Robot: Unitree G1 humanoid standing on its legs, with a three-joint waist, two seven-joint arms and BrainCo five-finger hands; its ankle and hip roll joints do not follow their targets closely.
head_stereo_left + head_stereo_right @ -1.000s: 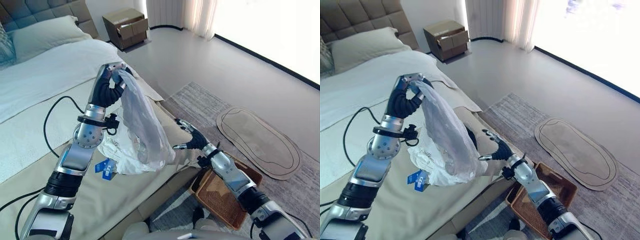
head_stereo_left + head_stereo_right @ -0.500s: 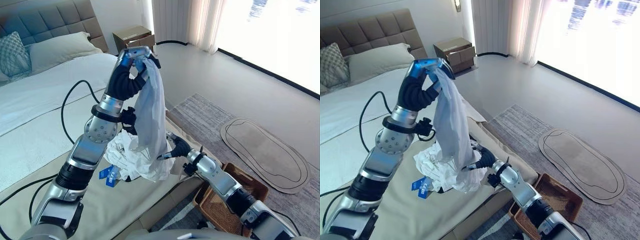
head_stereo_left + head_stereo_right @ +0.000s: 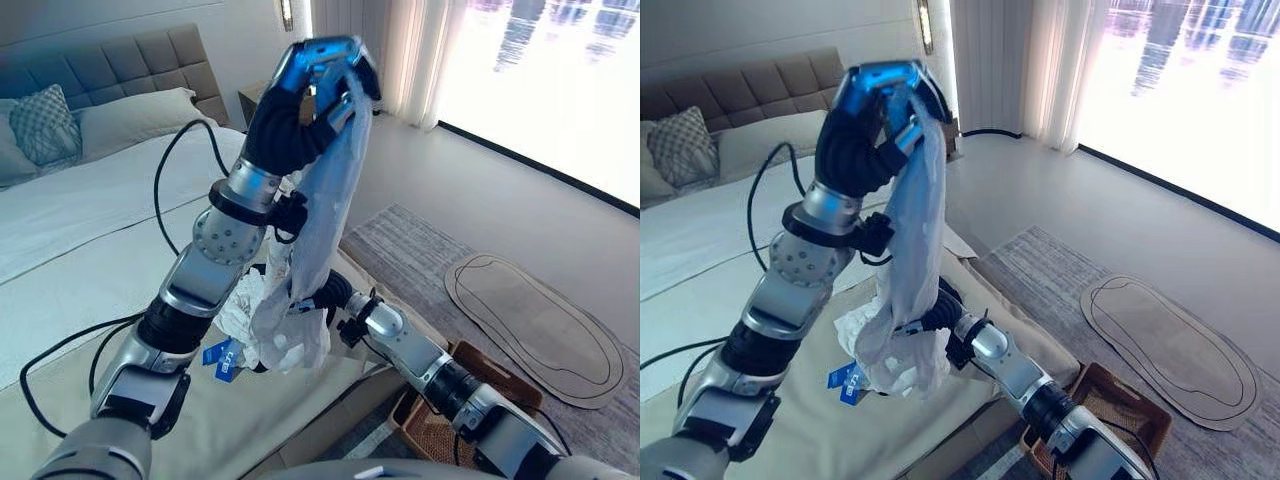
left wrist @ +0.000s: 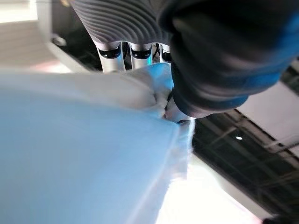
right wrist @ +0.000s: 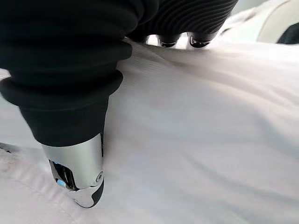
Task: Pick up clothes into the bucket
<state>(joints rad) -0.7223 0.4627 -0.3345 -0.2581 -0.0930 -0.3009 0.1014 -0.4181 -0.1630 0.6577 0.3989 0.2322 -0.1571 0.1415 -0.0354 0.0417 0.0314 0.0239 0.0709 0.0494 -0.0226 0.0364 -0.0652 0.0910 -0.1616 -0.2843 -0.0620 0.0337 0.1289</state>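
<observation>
From the head cameras, your left hand (image 3: 318, 85) holds a pale garment (image 3: 322, 215) high above the bed (image 3: 70, 240), its tail on the white clothes pile (image 3: 262, 322). In the left wrist view, fingers pinch cloth: lift until it hangs free. In the right wrist view, your right hand (image 5: 74, 154) presses cloth; its grip can't be told. Swing toward the wicker basket (image 3: 445, 425).

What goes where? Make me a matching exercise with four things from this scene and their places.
Things:
1. white garment
2. basket
3. oval mat
4. patterned pillow

Places:
A. flat on the floor near the window
B. at the headboard
C. on the floor beside the bed
D. hanging from the raised left hand

Pairs: 1-D, 2-C, 3-A, 4-B
</observation>
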